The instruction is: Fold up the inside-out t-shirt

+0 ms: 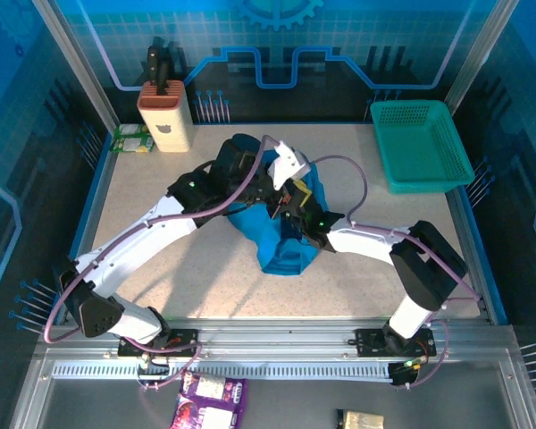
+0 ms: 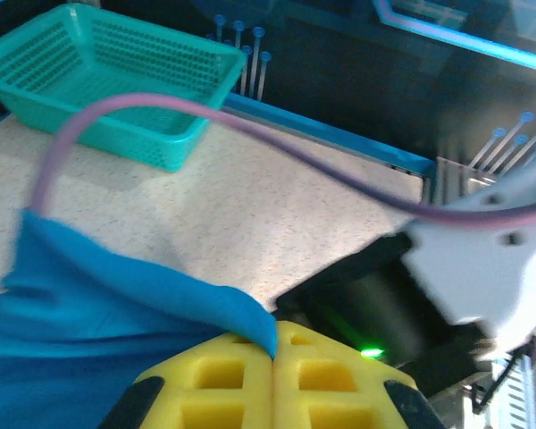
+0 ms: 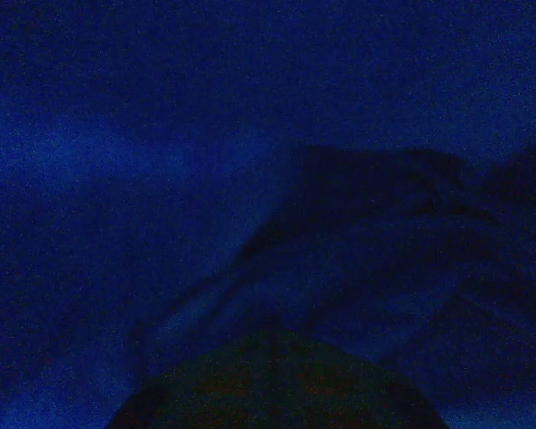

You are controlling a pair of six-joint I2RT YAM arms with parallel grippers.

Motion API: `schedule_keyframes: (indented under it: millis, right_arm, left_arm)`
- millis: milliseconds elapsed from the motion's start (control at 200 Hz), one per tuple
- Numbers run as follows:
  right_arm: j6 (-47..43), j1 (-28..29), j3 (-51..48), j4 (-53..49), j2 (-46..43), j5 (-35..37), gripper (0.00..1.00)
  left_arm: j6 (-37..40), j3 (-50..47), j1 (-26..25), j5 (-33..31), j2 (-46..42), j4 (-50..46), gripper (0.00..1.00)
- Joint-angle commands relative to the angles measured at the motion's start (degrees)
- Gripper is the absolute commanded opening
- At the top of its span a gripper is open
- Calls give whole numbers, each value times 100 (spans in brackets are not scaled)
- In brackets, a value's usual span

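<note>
Mid-table, the plain medium-blue cloth t-shirt (image 1: 281,248) hangs bunched from the left gripper (image 2: 274,344), clamped on a fold, the right gripper (image 1: 297,214) closed amid the cloth; print on the near purple packets (image 1: 210,400) is unreadably small.

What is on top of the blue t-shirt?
The left gripper, shut on a fold, and the right gripper, shut, sit over the upper part of the t-shirt. The cloth beneath is covered; whether the right one holds any is hidden.
</note>
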Motion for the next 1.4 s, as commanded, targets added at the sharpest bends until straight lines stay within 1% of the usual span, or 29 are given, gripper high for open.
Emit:
schedule_keyframes:
  millis: [0,160,250,285,370,470,555,620,670,735,765,826,851,876,891,916,921,926,986,1071,1141,1246,1316,1396]
  right_arm:
    - [257,-191,316,548,509,-213,11]
    - [434,-379,827,511,1307,-439,18]
    - [493,-493,1178,365,1709,-689,28]
    - [519,-534,1318,255,1836,-778,34]
    - [478,-560,1689,-245,2166,-916,54]
    - [479,-541,2067,-1230,2472,-951,69]
    - [429,-505,2282,-2055,2629,-931,75]
    - [344,-480,2278,-2609,2622,-868,75]
    - [266,-467,2182,-2942,2564,-819,75]
    - [177,-469,1958,-3298,2437,-715,73]
    - [122,-483,1807,-3383,2360,-667,69]
    - [72,-529,1471,-3493,2129,-598,65]
    - [66,-556,1351,-3525,2036,-609,60]
    - [50,-594,1183,-3550,1915,-652,53]
    - [42,-608,1132,-3558,1874,-674,51]
    - [25,-641,1010,-3568,1772,-725,44]
    - [14,-653,968,-3571,1724,-750,42]
    - [14,-653,968,-3571,1724,-750,42]
    - [-56,-694,755,-3605,1465,-913,28]
    - [-168,-704,570,-3739,1044,-1218,15]
    - [-225,-709,512,-3886,683,-1501,8]
    - [-302,-690,527,-4112,18,-2033,0]
    - [-358,-687,618,-4253,-373,-2502,0]
    - [-426,-639,793,-4405,-828,-2980,0]
  left_arm:
    - [-168,442,-391,344,-14,-195,0]
    - [-196,935,-670,443,45,-413,0]
    - [-238,1132,-758,492,12,-484,0]
    - [-256,1158,-777,500,-15,-488,0]
    - [-326,1169,-779,407,-101,-454,0]
    - [-377,1173,-778,161,-208,-418,0]
    - [-396,1254,-761,-252,-231,-473,0]
    - [-432,1333,-708,-646,-215,-601,0]
    - [-511,1377,-572,-871,-191,-726,0]
    - [-757,1341,-269,-1084,-186,-793,0]
    - [-894,1300,-106,-1135,-206,-795,0]
    - [-1145,1152,232,-1170,-259,-752,0]
    - [-1250,1083,372,-1174,-289,-731,0]
    - [-1353,1015,522,-1161,-312,-703,0]
    - [-1403,973,605,-1158,-325,-687,0]
    - [-1507,921,753,-1140,-343,-674,0]
    - [-1524,902,792,-1140,-344,-673,0]
    - [-1533,874,833,-1140,-345,-668,0]
    - [-1749,668,1228,-1107,-355,-601,0]
    - [-2007,224,1788,-955,-317,-425,0]
    - [-2147,-144,2176,-844,-186,-287,0]
    - [-2330,-631,2597,-654,136,6,0]
    - [-2495,-922,2775,-414,398,377,0]
    - [-2550,-1011,2848,-350,797,568,0]
